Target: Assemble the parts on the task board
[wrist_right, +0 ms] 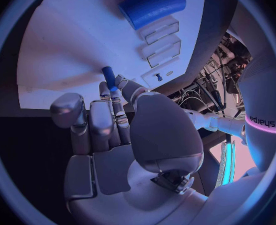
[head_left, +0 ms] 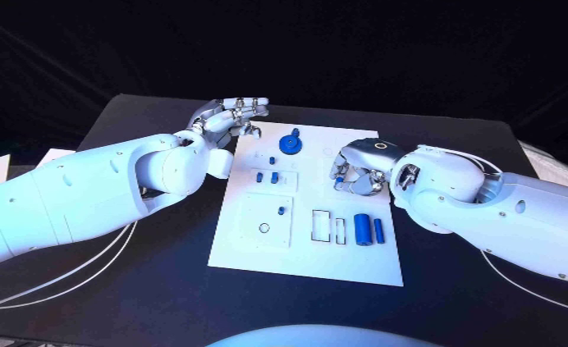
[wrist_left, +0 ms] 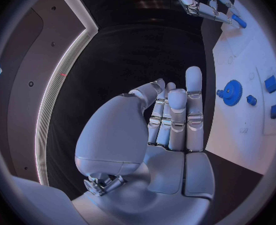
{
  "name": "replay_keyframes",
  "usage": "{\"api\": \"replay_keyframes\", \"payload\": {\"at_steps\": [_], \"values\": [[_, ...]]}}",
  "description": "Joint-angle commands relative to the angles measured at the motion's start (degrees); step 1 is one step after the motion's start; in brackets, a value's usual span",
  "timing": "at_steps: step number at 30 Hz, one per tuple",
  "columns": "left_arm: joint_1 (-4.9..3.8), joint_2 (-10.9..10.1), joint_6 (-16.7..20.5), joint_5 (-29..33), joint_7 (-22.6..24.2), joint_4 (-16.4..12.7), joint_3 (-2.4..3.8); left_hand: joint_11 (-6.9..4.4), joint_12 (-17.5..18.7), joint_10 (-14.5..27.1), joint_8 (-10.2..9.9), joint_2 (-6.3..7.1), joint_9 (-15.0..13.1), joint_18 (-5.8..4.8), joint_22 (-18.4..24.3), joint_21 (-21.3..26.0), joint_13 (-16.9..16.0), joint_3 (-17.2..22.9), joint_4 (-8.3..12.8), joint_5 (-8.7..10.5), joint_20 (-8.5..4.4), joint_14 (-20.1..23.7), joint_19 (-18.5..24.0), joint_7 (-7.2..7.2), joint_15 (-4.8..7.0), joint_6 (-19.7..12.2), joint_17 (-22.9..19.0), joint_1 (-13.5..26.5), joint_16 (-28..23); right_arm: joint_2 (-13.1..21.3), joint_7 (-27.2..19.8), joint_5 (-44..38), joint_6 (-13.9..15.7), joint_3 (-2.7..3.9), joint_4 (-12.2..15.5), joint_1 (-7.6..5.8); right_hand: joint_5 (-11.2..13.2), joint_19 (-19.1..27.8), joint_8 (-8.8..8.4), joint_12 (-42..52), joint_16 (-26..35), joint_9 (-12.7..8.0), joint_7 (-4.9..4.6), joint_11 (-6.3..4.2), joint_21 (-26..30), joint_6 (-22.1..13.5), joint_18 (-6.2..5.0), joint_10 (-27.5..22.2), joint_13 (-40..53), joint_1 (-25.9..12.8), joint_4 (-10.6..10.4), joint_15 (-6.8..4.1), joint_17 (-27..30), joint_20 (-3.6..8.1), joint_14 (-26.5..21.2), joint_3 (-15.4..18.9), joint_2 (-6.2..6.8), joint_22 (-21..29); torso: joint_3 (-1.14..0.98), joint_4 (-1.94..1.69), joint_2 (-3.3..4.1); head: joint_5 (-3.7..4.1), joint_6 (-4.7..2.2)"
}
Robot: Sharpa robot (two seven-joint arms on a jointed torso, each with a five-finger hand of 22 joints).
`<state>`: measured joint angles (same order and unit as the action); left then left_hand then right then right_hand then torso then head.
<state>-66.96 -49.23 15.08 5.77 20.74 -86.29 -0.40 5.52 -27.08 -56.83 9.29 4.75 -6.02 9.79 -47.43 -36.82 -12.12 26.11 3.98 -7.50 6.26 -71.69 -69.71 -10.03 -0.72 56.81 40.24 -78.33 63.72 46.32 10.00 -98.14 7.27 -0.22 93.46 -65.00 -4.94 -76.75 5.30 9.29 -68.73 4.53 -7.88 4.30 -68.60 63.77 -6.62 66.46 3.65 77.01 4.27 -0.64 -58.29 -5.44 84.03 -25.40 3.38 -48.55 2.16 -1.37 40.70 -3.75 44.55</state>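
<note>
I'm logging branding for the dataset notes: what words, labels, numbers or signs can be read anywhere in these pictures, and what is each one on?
"sharpa", seen upside down in the right wrist view, on the white torso beside a glowing pink band.
The task board carries no readable print in the head view; any marks on it are too small to tell.
No text can be read on the blue parts, such as the gear or the large cylinder.
</note>
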Motion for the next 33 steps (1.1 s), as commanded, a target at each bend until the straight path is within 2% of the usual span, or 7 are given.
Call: {"api": "replay_keyframes", "payload": {"at_steps": [1, 6, 16, 28, 30, 33], "values": [[0.02, 0.1, -1.4, -0.1, 0.1, -0.1, 0.03, 0.01, -0.2, 0.6, 0.2, -0.04, 0.1, 0.66, 0.1, 0.3, 0.0, 0.0, 0.4, -0.08, -0.01, 0.4, 0.3, 0.11, 0.08, -0.3, -0.1, -0.3, -0.3, -0.2, 0.5, -1.2, -1.1, -0.26, -0.2, 0.4, 0.5, 0.0, 0.22, -0.2, -0.3, 0.0, 0.02, -0.33, -0.3, 0.7, -0.61, 0.9, 0.1, 0.4, 0.2, -0.34, -0.2, 0.39, 1.2, -0.6, -0.84, -0.2, 0.04, 0.0, -0.01, -0.03, 0.06], [0.02, 0.0, -1.4, -0.1, 0.1, -0.1, 0.03, 0.03, -0.4, 0.6, 0.3, -0.1, 0.1, 0.67, 0.1, 0.4, 0.1, 0.0, 0.5, -0.07, 0.0, 0.5, 0.3, 0.08, 0.07, -0.3, -0.3, -0.4, -0.3, -0.3, 0.6, -1.7, -0.7, -0.26, -0.2, 0.47, 0.8, -0.2, 0.54, 0.1, -0.6, 0.2, 0.21, -0.66, -0.7, 1.6, -0.53, 2.3, 0.3, 1.2, 1.1, -0.59, -0.4, 0.58, 1.3, -1.7, -1.02, -0.8, 0.02, 0.07, -0.04, 0.03, 0.02], [0.02, 0.1, -1.5, -0.1, 0.1, -0.1, 0.03, 0.03, -0.4, 0.6, 0.3, -0.1, 0.1, 0.67, 0.1, 0.4, 0.1, 0.0, 0.5, -0.07, 0.0, 0.5, 0.3, 0.08, 0.07, -0.3, -0.3, -0.4, -0.3, 0.7, -0.6, -1.3, 4.2, -0.2, 1.3, 0.54, 1.3, -0.4, 0.66, 0.6, -1.0, 0.3, 0.39, -1.05, -1.2, 2.2, -0.42, 4.1, 0.7, 1.7, 1.9, -0.9, -0.9, 0.89, 1.4, -2.8, -1.02, -1.5, 0.02, -0.08, -0.02, 0.16, 0.0], [0.03, 0.0, -1.3, -0.1, 0.1, -0.1, 0.03, 0.03, -0.4, 0.6, 0.3, -0.1, 0.1, 0.67, 0.1, 0.4, 0.1, 0.0, 0.5, -0.07, 0.0, 0.5, 0.3, 0.08, 0.07, -0.3, -0.3, -0.4, -0.3, 3.1, 0.1, 0.7, 7.4, 0.52, 4.6, -0.6, 1.2, -0.9, 0.79, 0.6, -1.4, 0.4, 0.46, -1.14, -1.9, 2.7, -0.2, 4.6, 0.8, 1.8, 2.2, -1.01, -1.4, 1.05, 1.5, -3.3, -0.92, -2.8, 0.03, 0.1, -0.03, 0.15, -0.18], [0.03, 0.1, -1.4, -0.1, 0.1, -0.1, 0.03, 0.03, -0.4, 0.6, 0.3, -0.1, 0.1, 0.67, 0.1, 0.4, 0.1, 0.0, 0.5, -0.07, 0.0, 0.5, 0.3, 0.08, 0.07, -0.3, -0.3, -0.4, -0.3, 3.1, 0.4, 1.4, 7.7, 0.62, 5.5, -0.73, 1.2, -0.9, 0.8, 0.6, -1.4, 0.4, 0.46, -1.15, -2.0, 2.7, -0.19, 4.6, 0.8, 1.8, 2.2, -1.01, -1.4, 1.07, 1.5, -3.4, -0.91, -2.9, 0.02, -0.1, 0.06, 0.01, -0.12], [0.03, 0.1, -1.4, -0.1, 0.1, -0.1, 0.03, 0.03, -0.4, 0.6, 0.3, -0.1, 0.1, 0.67, 0.1, 0.4, 0.1, 0.0, 0.5, -0.07, 0.0, 0.5, 0.3, 0.08, 0.07, -0.3, -0.3, -0.4, -0.3, 3.0, 0.4, 2.1, 7.8, 0.67, 6.6, -0.81, 1.2, -0.9, 0.8, 0.6, -1.4, 0.4, 0.46, -1.15, -2.0, 2.7, -0.19, 4.6, 0.8, 1.8, 2.2, -1.01, -1.4, 1.07, 1.5, -3.4, -0.91, -2.9, 0.05, -0.22, 0.06, -0.01, 0.0]]}}
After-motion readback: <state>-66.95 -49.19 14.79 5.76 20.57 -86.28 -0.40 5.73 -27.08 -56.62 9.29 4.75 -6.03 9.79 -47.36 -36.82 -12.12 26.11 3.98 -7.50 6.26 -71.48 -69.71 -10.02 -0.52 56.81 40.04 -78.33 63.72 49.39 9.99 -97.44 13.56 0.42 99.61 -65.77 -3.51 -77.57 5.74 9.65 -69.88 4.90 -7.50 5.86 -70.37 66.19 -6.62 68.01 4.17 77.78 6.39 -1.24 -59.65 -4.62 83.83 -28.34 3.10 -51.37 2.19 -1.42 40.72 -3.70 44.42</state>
